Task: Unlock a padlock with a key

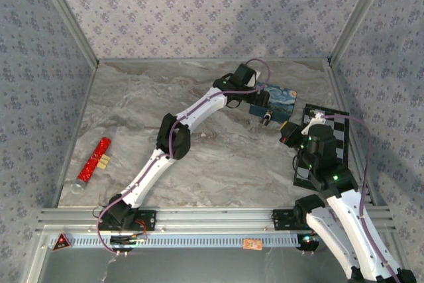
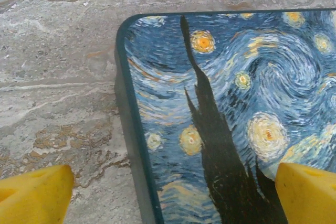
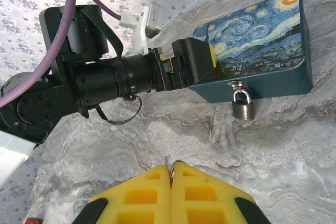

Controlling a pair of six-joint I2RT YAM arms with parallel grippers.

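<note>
The padlock point(image 3: 243, 106) hangs from a small hasp on the front wall of the blue swirl-painted box point(image 3: 257, 45), low toward the counter point(image 3: 294, 150). The right fingers point(image 3: 142, 192) are pressed together on a thin silvery sliver, likely the key point(image 3: 168, 162). So little of it sticks out that it could twist in the grip or miss the keyhole, which is hidden from here. The lock looks free to swing and may dodge a push. The left fingers point(image 2: 34, 195) stand wide astride the box's edge, seemingly not clamping it, so the box could slide on the smooth marbled stone. The lock is dull grey metal, the box glossy with rounded corners, and the fingers yellow with moulded hollows.
</note>
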